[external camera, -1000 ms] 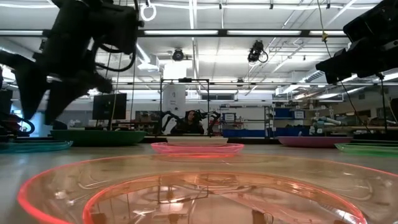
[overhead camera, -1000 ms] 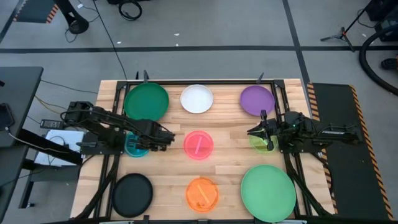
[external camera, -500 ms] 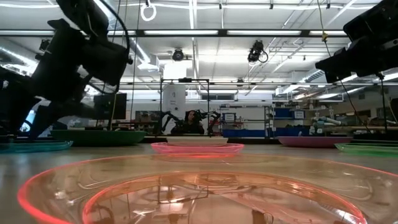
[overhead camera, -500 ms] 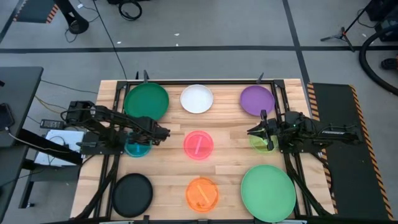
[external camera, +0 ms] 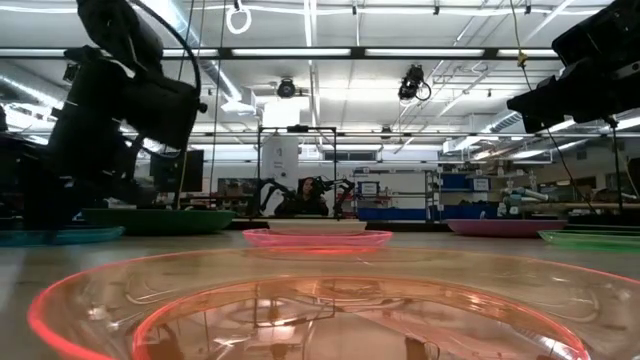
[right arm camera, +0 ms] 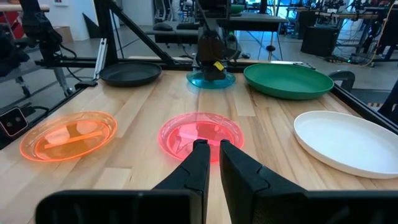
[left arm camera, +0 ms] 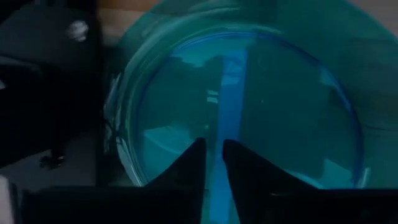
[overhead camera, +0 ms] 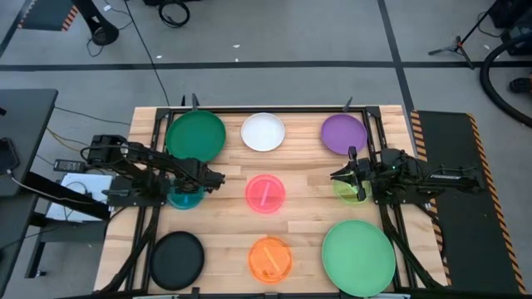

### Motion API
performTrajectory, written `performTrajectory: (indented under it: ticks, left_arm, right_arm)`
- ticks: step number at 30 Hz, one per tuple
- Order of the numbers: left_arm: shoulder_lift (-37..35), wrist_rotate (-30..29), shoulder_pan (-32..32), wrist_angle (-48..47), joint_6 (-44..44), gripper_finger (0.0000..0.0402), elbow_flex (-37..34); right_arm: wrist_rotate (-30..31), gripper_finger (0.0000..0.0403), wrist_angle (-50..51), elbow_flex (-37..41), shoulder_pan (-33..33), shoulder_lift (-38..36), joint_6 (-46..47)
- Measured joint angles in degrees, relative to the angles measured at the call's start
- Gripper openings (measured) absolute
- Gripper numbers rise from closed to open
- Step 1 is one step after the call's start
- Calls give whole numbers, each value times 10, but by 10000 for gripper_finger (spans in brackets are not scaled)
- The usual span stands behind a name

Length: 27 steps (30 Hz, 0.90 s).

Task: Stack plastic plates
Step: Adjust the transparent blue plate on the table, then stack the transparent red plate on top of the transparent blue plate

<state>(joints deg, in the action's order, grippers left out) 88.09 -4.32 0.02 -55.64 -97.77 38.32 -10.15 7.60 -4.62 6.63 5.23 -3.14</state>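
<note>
Nine plastic plates lie singly on the wooden bench point(overhead camera: 307, 224), none stacked on another: two large green, three medium, four small translucent.

At the left edge, the black plate point(overhead camera: 177, 258) sits at the near corner and the dark green plate point(overhead camera: 195, 135) at the far corner. Between them lies the small blue plate point(overhead camera: 184, 198), and the left gripper point(overhead camera: 218, 178) is down over it; the left wrist view looks straight into this blue plate point(left arm camera: 249, 106), with the two dark fingers point(left arm camera: 194, 163) close together, a narrow slit between them, holding nothing. In the low view the left arm stands over the blue plate point(external camera: 60, 236) at the picture's left.

Along the middle column come the white plate point(overhead camera: 263, 131) at the far edge, the pink plate point(overhead camera: 265, 193) at the centre, and the orange plate point(overhead camera: 270, 257) at the near edge.

To the right, the purple plate point(overhead camera: 343, 134) lies at the far side and the large light green plate point(overhead camera: 358, 257) at the near corner. Between these is the small lime plate point(overhead camera: 347, 190), partly covered by the right gripper point(overhead camera: 335, 175), which hangs above its inner edge. In the right wrist view its jaws are likewise nearly closed and empty, pointing across the bench toward the pink plate point(right arm camera: 200, 133).
</note>
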Motion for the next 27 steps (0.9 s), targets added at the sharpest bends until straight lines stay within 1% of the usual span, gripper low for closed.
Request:
performTrajectory:
  ticks: [5, 7, 10, 13, 16, 19, 22, 25, 27]
  left_arm:
    - [1, -3, -19, 16, 82, 26, 42]
    - [1, -1, -31, 13, 96, 17, 53]
    - [1, 10, -47, 7, 102, 13, 68]
    - [1, 18, -62, -9, 104, 22, 96]
    - [1, 11, -71, -14, 117, 43, 133]
    - [1, -6, -72, -7, 130, 77, 179]
    - [0, -40, -72, 65, 130, 124, 206]
    - [1, -73, -67, 146, 123, 178, 204]
    - [11, -75, -57, 185, 105, 212, 198]
  right_arm:
    - [0, 47, -2, 0, 0, 0, 0]
    - [0, 47, -2, 0, 0, 0, 0]
    - [0, 47, -2, 0, 0, 0, 0]
    - [0, 47, -2, 0, 0, 0, 0]
    - [0, 47, -2, 0, 0, 0, 0]
    - [0, 47, -2, 0, 0, 0, 0]
    - [0, 47, -2, 0, 0, 0, 0]
    - [0, 47, -2, 0, 0, 0, 0]
    - [0, 47, -2, 0, 0, 0, 0]
